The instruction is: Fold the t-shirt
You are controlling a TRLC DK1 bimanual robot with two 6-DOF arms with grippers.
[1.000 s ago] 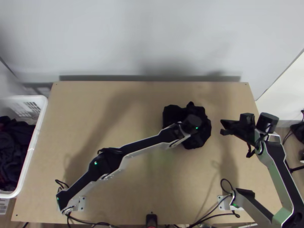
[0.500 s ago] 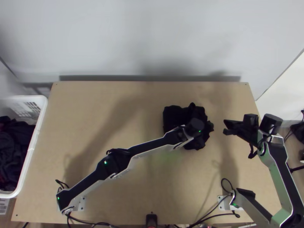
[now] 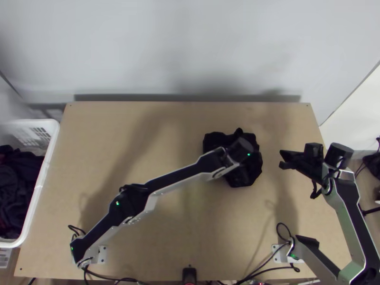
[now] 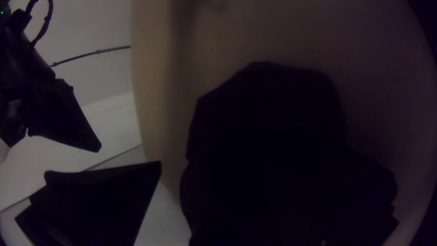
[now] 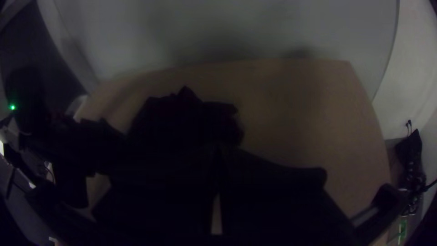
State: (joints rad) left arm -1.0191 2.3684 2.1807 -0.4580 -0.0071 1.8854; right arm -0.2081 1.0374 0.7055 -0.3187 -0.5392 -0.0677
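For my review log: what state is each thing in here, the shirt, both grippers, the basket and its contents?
T-shirt: bunched on the table, unfolded.
Left gripper: open, over the shirt.
Right gripper: off to the shirt's right, not touching it; shut.
Basket: upright, holding clothes.
Clothes: heaped loosely.

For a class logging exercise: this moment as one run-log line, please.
t-shirt: bunched on table | left gripper: open, over t-shirt | right gripper: beside t-shirt, apart
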